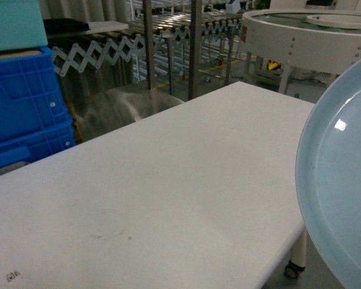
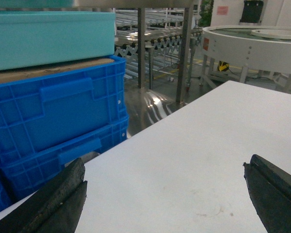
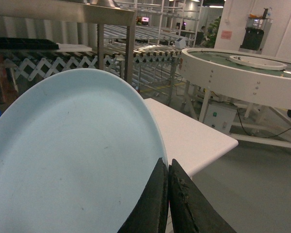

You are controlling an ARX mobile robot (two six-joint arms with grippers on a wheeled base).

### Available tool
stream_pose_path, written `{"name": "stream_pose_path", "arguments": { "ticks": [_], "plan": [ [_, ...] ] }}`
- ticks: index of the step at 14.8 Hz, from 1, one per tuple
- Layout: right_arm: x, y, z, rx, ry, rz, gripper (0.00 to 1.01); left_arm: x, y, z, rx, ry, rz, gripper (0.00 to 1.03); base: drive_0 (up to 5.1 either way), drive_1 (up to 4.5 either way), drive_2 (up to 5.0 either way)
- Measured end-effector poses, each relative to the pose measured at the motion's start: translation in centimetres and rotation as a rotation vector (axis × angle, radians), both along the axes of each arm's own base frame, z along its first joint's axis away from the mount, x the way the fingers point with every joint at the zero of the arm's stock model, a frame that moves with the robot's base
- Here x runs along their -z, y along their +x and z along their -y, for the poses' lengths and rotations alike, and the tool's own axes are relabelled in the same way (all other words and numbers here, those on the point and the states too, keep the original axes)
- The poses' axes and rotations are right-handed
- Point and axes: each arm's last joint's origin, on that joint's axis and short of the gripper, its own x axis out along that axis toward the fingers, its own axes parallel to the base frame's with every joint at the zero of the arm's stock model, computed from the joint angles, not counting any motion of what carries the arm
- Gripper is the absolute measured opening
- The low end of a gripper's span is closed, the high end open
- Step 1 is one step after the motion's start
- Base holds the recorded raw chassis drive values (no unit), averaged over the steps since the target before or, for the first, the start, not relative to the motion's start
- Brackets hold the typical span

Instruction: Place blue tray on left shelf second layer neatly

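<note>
Closest to me, the right gripper point(image 3: 168, 194) has its black fingers pinched together on the rim of the pale sky-blue round plastic tray point(image 3: 72, 160), so I read it as clamped on that edge. I hold the tray lifted and tilted, off the right near edge of the white tabletop point(image 1: 186, 180), presumably so it clears the surface on its way to the rack.

On my left, the left gripper point(image 2: 165, 199) hangs just above the tabletop with its dark fingers spread wide and nothing between them; I judge it is kept free and out of the way.

Farther left, ribbed royal-blue plastic crates point(image 2: 58, 126) are stacked beyond the table's edge, a teal box point(image 2: 48, 39) on top. Behind them stand the shiny stainless-steel uprights of the shelf point(image 1: 195, 48); which tier is the second I cannot tell.
</note>
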Motion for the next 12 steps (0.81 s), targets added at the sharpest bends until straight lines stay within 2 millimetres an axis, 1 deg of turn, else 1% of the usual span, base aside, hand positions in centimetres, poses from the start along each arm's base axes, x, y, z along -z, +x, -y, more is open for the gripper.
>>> {"name": "stream_pose_path", "arguments": {
  "ticks": [12],
  "plan": [
    [0.00,0.00,0.00,0.000,0.000,0.000,0.02,0.00,0.00,0.00,0.000,0.000,0.000,0.98,-1.7,-1.67,-1.7]
  ]
}}
